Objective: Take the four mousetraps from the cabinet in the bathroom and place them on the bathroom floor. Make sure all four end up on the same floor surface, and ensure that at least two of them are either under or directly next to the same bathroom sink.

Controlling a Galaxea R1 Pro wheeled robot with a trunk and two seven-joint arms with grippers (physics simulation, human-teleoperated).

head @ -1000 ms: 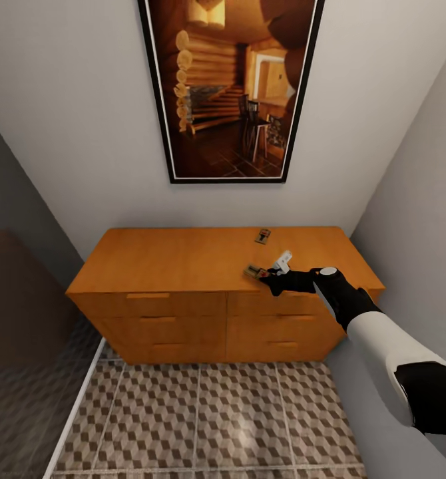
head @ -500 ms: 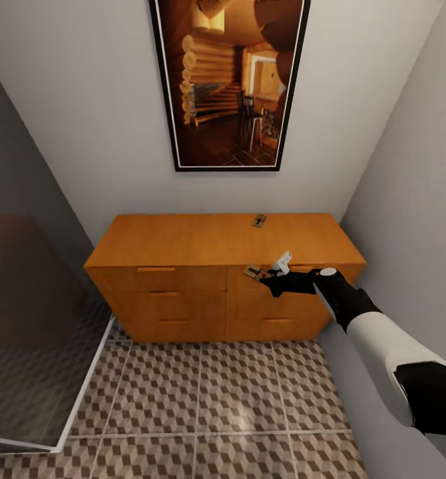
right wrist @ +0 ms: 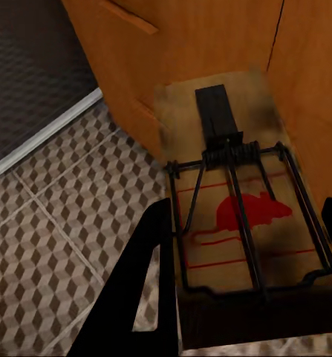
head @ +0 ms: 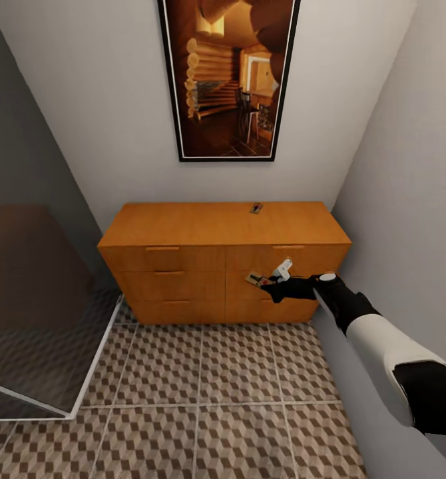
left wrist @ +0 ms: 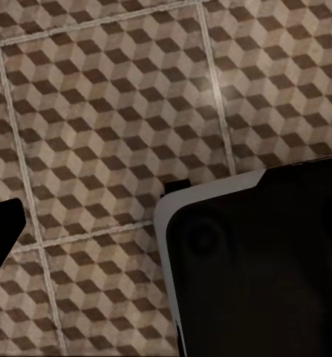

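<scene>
My right gripper (head: 264, 283) is shut on a mousetrap (head: 254, 278), held in the air in front of the cabinet's (head: 183, 229) right drawer fronts. The right wrist view shows that mousetrap (right wrist: 236, 201) close up: a wooden board with a red mouse print and dark wire, clamped at its near edge between my black fingers (right wrist: 147, 275). A second mousetrap (head: 256, 208) lies on the cabinet top near the back wall. The bathroom floor (head: 203, 399) with its cube pattern spreads below. The bathroom sink is out of view.
A framed picture (head: 228, 73) hangs above the cabinet. A grey wall (head: 409, 213) runs close along the right. At the left, a dark shower floor (head: 36, 346) lies behind a white edge. The left wrist view looks down on floor tiles (left wrist: 99, 111) past a black robot part (left wrist: 262, 268).
The view has pulled back from the cabinet. My right gripper with the mousetrap has come off the cabinet top and now hangs in front of the drawers.
</scene>
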